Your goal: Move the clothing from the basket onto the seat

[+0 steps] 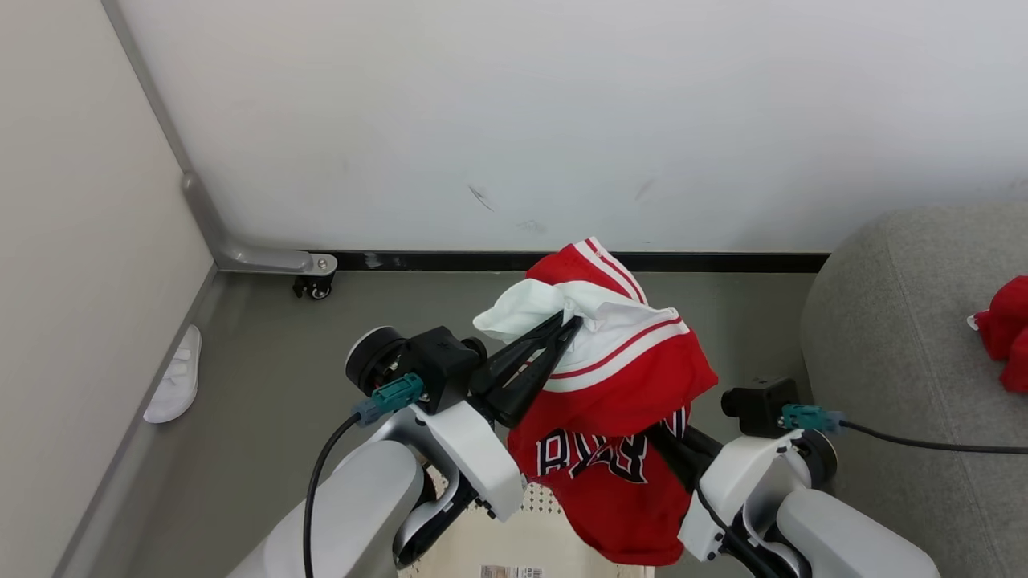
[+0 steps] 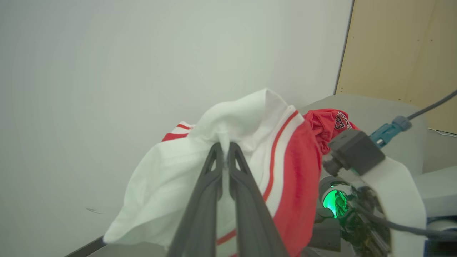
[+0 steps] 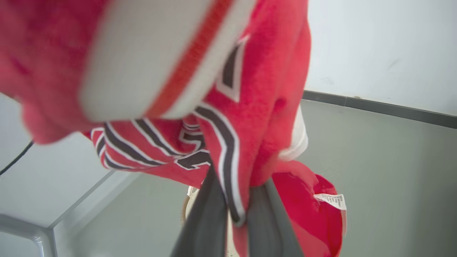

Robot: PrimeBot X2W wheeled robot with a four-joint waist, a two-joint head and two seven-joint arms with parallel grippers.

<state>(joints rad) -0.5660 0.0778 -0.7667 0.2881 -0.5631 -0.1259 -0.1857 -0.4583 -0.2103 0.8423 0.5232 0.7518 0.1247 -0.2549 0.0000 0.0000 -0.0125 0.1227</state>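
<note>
Left gripper: my fingers are pressed together on a pinch of white fabric at the top of the red garment; the left wrist view shows the fold caught between the tips. Right gripper: fingers close together, clamped on a lower red fold edged with dark lettering; in the head view most of this gripper is hidden under the cloth. The garment hangs between both arms, in the air, white panels and thin stripes uppermost, lettering below. It is above the basket, whose cream perforated wall shows at the bottom edge between my forearms. The seat is to my right, apart from the held garment. A second red garment already lies on it. A white slipper lies on the floor by the left wall.
</note>
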